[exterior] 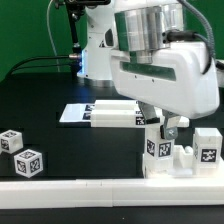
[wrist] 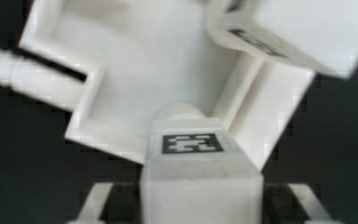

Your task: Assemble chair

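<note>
Gripper (exterior: 160, 126), large, white and two-fingered, hangs low over the exterior view's right side of a matte black table (exterior: 60, 90). Its dark fingers straddle the top of a glossy white plastic block (exterior: 158, 150) that stands upright near the front edge. The jaws appear clamped on it, part-way closed because the block fills the gap.

From the wrist camera the block (wrist: 140, 90) and the hollow white base under it fill much of the frame. A round white peg (wrist: 25, 70) sticks out of one side of the base, and a black-and-white square tag (wrist: 194, 141) sits on the held block itself, between the fingers. The hold probably serves to turn the block in its place on the base.

Just beside it, towards the exterior view's right, stands a second tagged white block (exterior: 206, 148); whether the two touch cannot be told.

Other chair parts lie well apart, likely spread out so each can be reached. A flat white slab with tags (exterior: 100, 114) rests mid-table, and two small white cube-like legs (exterior: 11, 141) (exterior: 30, 161) sit at the exterior view's left. A long white border rail (exterior: 90, 192) runs along the front edge.

Assembly looks to be at an early stage.
</note>
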Robot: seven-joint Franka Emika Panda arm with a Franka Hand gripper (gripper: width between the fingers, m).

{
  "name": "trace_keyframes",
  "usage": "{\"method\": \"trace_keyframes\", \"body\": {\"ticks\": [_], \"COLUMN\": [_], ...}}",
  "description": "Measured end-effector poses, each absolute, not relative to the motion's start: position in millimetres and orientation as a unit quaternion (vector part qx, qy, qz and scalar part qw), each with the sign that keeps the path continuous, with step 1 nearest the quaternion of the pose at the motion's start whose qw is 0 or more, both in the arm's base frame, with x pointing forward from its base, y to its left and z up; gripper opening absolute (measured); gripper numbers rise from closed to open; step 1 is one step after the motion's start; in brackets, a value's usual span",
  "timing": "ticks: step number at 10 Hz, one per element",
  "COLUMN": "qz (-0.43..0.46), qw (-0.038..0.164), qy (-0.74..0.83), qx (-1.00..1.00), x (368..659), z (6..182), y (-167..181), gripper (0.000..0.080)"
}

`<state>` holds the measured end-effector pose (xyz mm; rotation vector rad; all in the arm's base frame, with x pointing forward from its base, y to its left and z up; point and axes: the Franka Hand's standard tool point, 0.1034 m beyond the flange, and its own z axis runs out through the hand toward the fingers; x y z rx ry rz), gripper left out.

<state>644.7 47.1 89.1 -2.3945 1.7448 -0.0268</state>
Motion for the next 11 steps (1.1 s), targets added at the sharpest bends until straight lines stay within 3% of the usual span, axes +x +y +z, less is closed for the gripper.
{"method": "trace_keyframes", "body": {"ticks": [2,3,5,9,11], "qz": [-0.004,-0.010,-0.026,-0.036,-0.047], "qw": [0.089,0.086,0.081,0.073,0.036], "qy": [0.622,0.579,0.459,0.334,0.066], "qx": [-0.778,-0.811,-0.885,-0.939,-0.996], "x": [644,644,645,644,643], "z": [87.1,87.1,85.7,85.0,77.8], "y": [47,47,47,45,45], "gripper": [0.0282,0.0360,0.0601,0.0647,0.0649]}}
